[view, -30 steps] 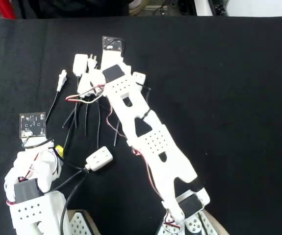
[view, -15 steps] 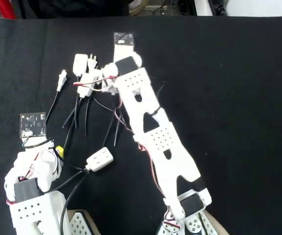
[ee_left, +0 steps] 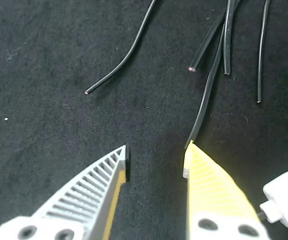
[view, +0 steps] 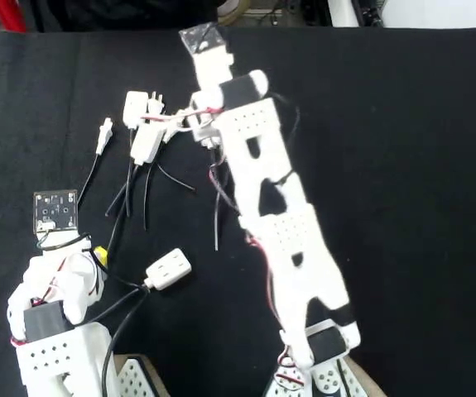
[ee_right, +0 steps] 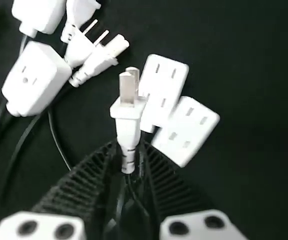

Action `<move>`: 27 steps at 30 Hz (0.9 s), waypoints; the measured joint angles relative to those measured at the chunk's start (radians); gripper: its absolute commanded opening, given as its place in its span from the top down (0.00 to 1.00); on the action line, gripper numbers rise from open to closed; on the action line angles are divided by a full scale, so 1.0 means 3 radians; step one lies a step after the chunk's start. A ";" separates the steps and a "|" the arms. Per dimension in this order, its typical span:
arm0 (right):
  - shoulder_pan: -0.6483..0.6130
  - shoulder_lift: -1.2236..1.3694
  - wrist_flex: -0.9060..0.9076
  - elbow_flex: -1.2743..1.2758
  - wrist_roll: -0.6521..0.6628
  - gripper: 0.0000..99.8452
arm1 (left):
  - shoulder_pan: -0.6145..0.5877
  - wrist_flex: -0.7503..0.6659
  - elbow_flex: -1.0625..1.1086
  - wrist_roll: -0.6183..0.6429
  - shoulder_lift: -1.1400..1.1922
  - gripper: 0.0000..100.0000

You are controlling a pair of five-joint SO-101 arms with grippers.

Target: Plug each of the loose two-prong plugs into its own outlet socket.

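**High view.** The right arm (view: 262, 190) lay from the lower centre to the upper centre of the frame. Its perforated white housing covered part of the cluster of loose plugs (view: 142, 116) at upper left. A white outlet socket (view: 168, 268) sat at lower left beside the left arm (view: 55, 306), on the matte black table (view: 403, 165). The circuit board (view: 55, 211) on the left wrist was too small to read.

**Right wrist view.** The right gripper (ee_right: 128, 150) was clamped on the ribbed neck of a white two-prong plug (ee_right: 127, 117). The flat prongs stood just left of two rectangular white socket blocks (ee_right: 176, 107); contact could not be judged.

**Left wrist view.** The left gripper (ee_left: 156, 155) stood open above the cloth, one finger ribbed grey, the other yellow. Black cords (ee_left: 123, 65) with cut ends lay beyond. The outlet socket was cut off at the frame edge.
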 measured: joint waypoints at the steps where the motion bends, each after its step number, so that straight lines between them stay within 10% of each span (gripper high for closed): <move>1: 0.0036 -0.0153 0.0000 0.0184 0.0077 0.99 | 0.0000 0.0000 0.0000 0.0000 0.0000 0.80; 18: 0.0644 -0.3033 -0.0072 0.4588 0.2516 0.98 | 0.0107 0.0000 0.0056 0.0000 0.0005 0.80; 27: 0.1314 -0.3140 -0.1268 0.6229 0.4097 0.99 | 0.0128 0.0000 0.0056 0.0000 0.0005 0.80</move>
